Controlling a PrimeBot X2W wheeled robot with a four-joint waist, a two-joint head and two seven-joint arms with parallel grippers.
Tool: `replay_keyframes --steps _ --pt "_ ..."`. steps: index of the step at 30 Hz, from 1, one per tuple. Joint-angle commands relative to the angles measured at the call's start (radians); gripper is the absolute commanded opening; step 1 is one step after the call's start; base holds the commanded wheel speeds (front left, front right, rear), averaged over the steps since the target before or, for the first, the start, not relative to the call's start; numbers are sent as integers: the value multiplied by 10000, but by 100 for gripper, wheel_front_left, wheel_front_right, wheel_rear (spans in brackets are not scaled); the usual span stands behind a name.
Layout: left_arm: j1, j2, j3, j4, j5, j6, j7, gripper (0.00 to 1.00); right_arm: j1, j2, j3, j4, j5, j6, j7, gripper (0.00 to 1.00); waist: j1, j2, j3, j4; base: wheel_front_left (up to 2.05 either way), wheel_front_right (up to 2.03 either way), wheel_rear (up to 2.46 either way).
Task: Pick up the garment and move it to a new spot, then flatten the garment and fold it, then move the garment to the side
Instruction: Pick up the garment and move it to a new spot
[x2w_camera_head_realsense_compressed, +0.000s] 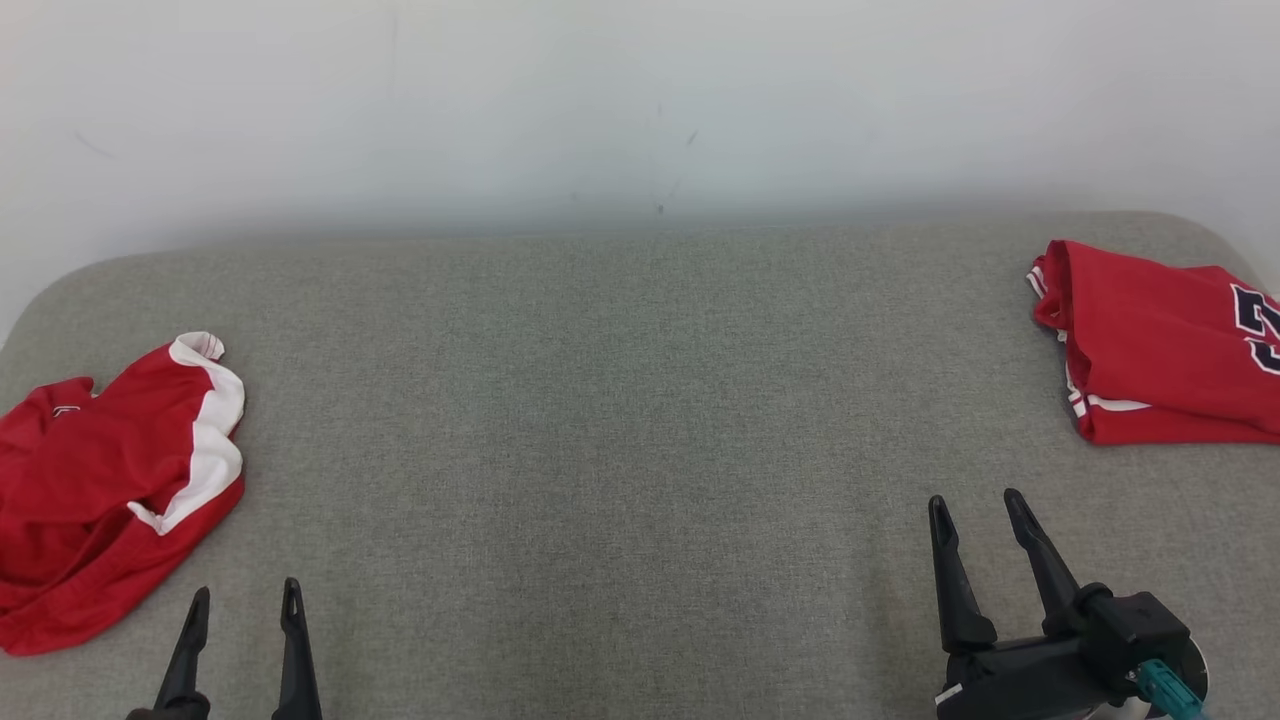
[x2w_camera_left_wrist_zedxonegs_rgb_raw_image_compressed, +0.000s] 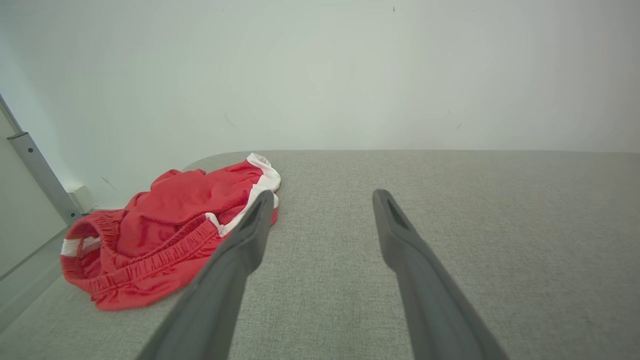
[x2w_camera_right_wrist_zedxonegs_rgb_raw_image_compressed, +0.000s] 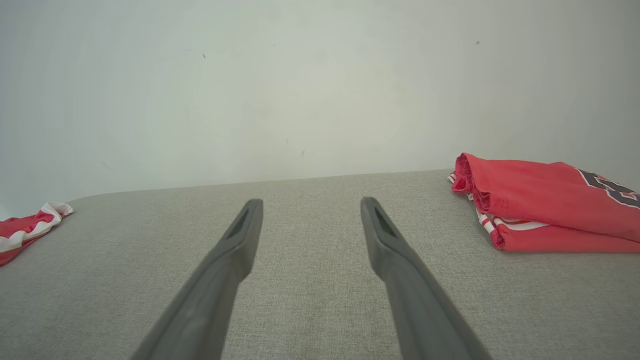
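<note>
Garment (x2w_camera_head_realsense_compressed: 100, 480): lies crumpled at surface (x2w_camera_head_realsense_compressed: 620, 400) left edge, untouched. Left gripper (x2w_camera_head_realsense_compressed: 246, 590), right gripper (x2w_camera_head_realsense_compressed: 975, 500): wide, empty, near front edge. Seemingly pick-up step; calls for reaching left onto garment, then pinching.

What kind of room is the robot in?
Probably a practice room for folding clothes: a grey cloth-covered table against a bare white wall, with crumpled red shorts and a folded red jersey.

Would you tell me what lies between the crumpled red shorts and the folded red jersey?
Nothing lies there: the head view shows bare grey surface between the shorts and the jersey.
</note>
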Motion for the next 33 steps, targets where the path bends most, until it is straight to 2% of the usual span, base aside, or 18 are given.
replay_keyframes --steps 1,12,18,24,33 --pt "42 -21 5 -33 32 26 -30 100 131 52 17 -64 -100 -26 -3 100 0 -1 -4 7 0 0 0" --pt "64 -26 23 -74 66 14 -30 100 248 104 -61 -171 -137 -26 -3 100 0 -1 -38 109 0 0 0" --pt "94 -30 1 -27 68 75 -30 100 338 147 -106 -125 -145 -26 -3 100 0 -1 -17 410 0 0 0" --pt "-105 9 31 104 22 104 -30 100 375 215 -161 -31 -80 -26 -3 100 0 -1 -19 1004 0 0 0" --pt "-130 175 199 430 -39 201 -30 100 362 358 -293 228 -119 -27 -3 100 0 -1 -166 2404 0 0 0"
